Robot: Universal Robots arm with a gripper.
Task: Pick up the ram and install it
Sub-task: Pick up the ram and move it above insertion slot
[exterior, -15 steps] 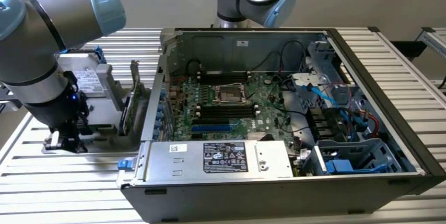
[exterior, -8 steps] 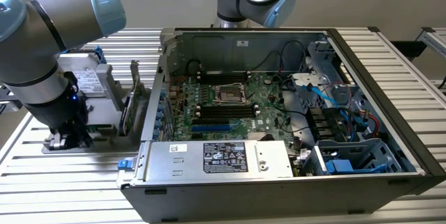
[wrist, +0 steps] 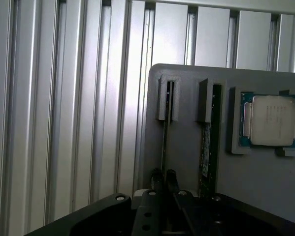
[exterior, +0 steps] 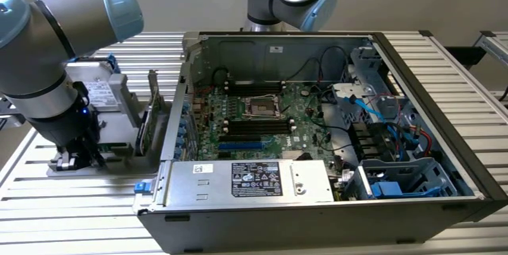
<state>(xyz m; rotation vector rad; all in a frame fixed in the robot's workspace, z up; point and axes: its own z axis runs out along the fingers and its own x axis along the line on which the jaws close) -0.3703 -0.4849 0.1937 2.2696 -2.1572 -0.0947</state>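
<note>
In the lower left of the exterior view, the gripper (exterior: 73,159) is down over a grey holder (exterior: 57,169) on the slatted table (exterior: 80,219), just beside the open computer case (exterior: 238,47). In the wrist view the gripper (wrist: 164,176) has its fingers (wrist: 157,175) drawn close together, pinching the ram (wrist: 165,132), which stands on edge in a slot of the holder (wrist: 186,147). A second memory stick (wrist: 209,142) stands in the neighbouring slot, with a processor chip (wrist: 273,120) beyond it.

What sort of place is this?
Probably a robotics lab bench for computer assembly: an open PC case on a slatted aluminium table, a robot arm, and a processor in a grey parts holder.
</note>
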